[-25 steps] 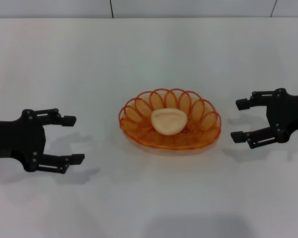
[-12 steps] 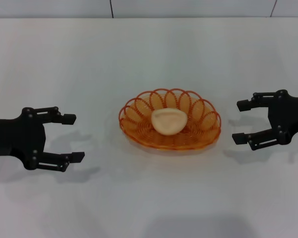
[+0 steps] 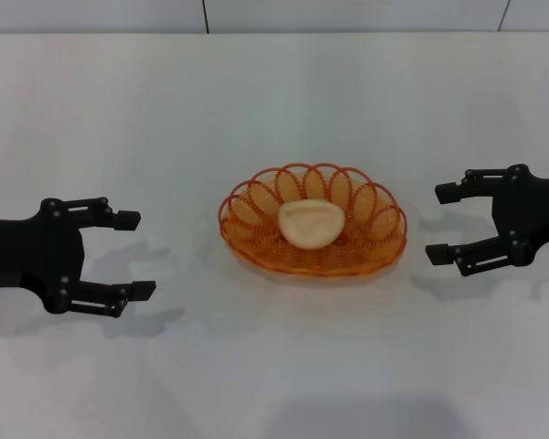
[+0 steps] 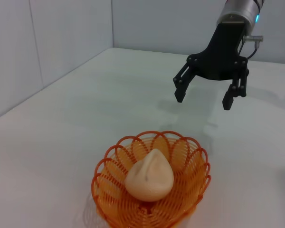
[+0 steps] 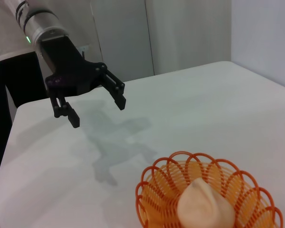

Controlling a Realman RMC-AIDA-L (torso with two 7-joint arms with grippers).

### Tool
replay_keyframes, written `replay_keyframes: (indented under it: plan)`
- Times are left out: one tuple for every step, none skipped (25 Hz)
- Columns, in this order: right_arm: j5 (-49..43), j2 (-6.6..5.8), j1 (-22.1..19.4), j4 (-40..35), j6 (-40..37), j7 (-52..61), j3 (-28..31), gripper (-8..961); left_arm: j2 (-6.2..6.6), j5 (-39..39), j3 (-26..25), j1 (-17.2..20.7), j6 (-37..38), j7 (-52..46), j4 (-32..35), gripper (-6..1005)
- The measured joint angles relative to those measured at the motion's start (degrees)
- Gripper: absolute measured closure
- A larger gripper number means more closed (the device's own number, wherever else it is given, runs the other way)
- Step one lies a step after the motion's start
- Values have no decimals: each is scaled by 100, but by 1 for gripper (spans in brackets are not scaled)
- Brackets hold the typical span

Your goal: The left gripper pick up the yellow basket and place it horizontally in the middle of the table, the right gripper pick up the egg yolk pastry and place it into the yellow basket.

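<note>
The yellow basket (image 3: pixel 366 247), an oval orange wire basket, lies lengthwise across the middle of the white table (image 3: pixel 274 110). The egg yolk pastry (image 3: pixel 310 224), a pale cream bun, rests inside it; both also show in the left wrist view, basket (image 4: pixel 109 199) and pastry (image 4: pixel 149 175), and in the right wrist view, basket (image 5: pixel 154 190) and pastry (image 5: pixel 204 204). My left gripper (image 3: pixel 133 255) hovers open to the left of the basket, empty, also visible as the left gripper (image 5: pixel 97 109). My right gripper (image 3: pixel 441 222) hovers open to the basket's right, empty, also seen as the right gripper (image 4: pixel 204 97).
Grey wall panels run along the far edge of the table (image 3: pixel 256 16). The table's edges and grey walls show in the wrist views.
The right gripper has shifted only a few pixels. The left gripper, basket and pastry have not moved.
</note>
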Motion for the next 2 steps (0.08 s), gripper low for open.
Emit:
replay_keyframes:
  plan:
    - [0, 3, 0, 0, -1, -8, 0, 77, 0, 0, 0, -2, 1, -2, 0, 124]
    - [0, 5, 0, 0, -5, -12, 0, 77, 0, 0, 0, -4, 1, -4, 0, 124]
